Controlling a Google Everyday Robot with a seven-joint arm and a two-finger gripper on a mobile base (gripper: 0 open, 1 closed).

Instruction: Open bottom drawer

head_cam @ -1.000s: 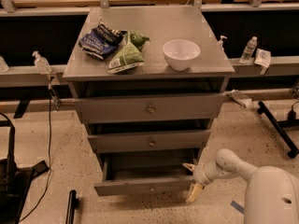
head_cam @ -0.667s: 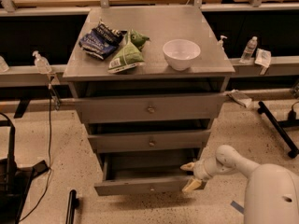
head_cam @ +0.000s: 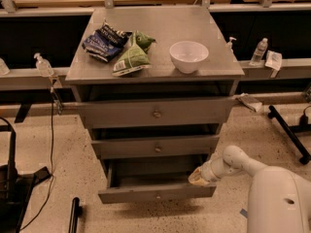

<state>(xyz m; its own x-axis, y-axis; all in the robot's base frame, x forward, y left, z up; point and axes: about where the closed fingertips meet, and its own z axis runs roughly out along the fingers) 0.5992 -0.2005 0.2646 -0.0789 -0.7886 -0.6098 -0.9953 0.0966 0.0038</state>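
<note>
1. Nearest to the camera, low on the right, is the robot's white body (head_cam: 279,198). Its arm (head_cam: 233,160) reaches to the left toward the cabinet.
2. The gripper (head_cam: 198,177) is at the right end of the bottom drawer (head_cam: 155,194), just behind the front panel and against the right side wall. I cannot tell if the jaws are apart or together.
3. The bottom drawer is the lowest of three. It is already pulled out, and its plain grey tray is visible behind the small knob (head_cam: 157,196).
4. In my judgement the pull has not begun. The next move calls for the pull itself, and then a clean retreat without pushing the drawer back.
5. Compared with one second ago, the gripper is about as high; then it was at the front panel's right corner. The drawer seems about as far out as before.
6. Above, the middle drawer (head_cam: 156,146) and the top drawer (head_cam: 155,111) look partly open.
7. Farthest, the surface (head_cam: 160,25) carries a white bowl (head_cam: 189,56), a blue bag (head_cam: 103,41) and a green bag (head_cam: 130,60).
</note>
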